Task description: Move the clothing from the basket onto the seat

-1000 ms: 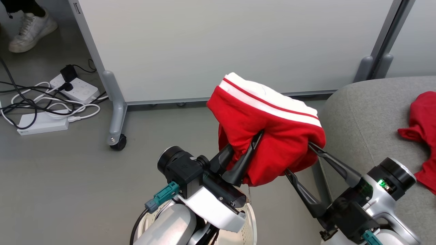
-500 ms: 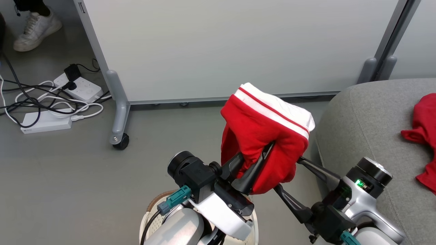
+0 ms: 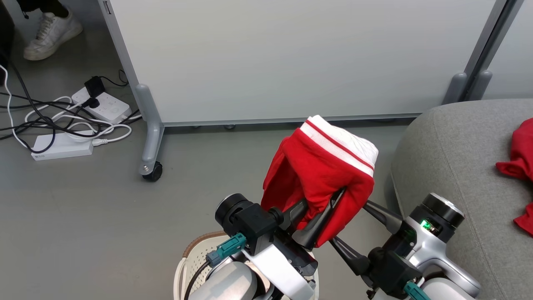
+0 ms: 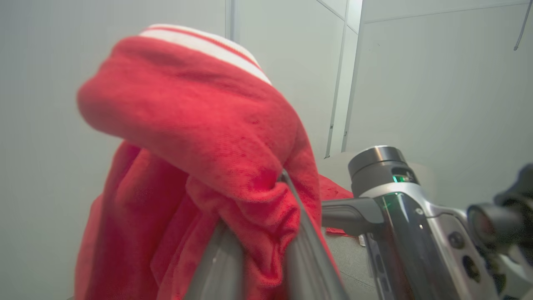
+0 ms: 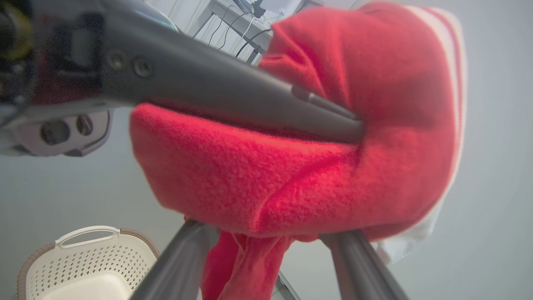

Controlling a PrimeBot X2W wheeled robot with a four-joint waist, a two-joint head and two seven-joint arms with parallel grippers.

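While the head camera looks down, the red garment (image 3: 320, 175) hangs bunched in mid-air near the middle, clear of the floor, its white striped band uppermost. The left gripper (image 3: 324, 199) comes up from 6 o'clock and pinches a fold of it between nearly closed fingers. The right gripper (image 3: 349, 223) reaches in from 5 o'clock, fingers spread wide, tips at the cloth's lower edge. The basket (image 3: 195, 250) sits at 6 o'clock beneath the left arm. The seat (image 3: 449, 166) fills 3 o'clock, with a second garment (image 3: 520, 162) lying on it (cut off by the frame edge). Power strips (image 3: 62, 143) lie at 9 o'clock.

From the left wrist, the fabric is clamped between both fingers and drapes toward 8 o'clock.

From the right wrist, the garment bulges above the splayed fingers, and the basket shows at 7 o'clock.
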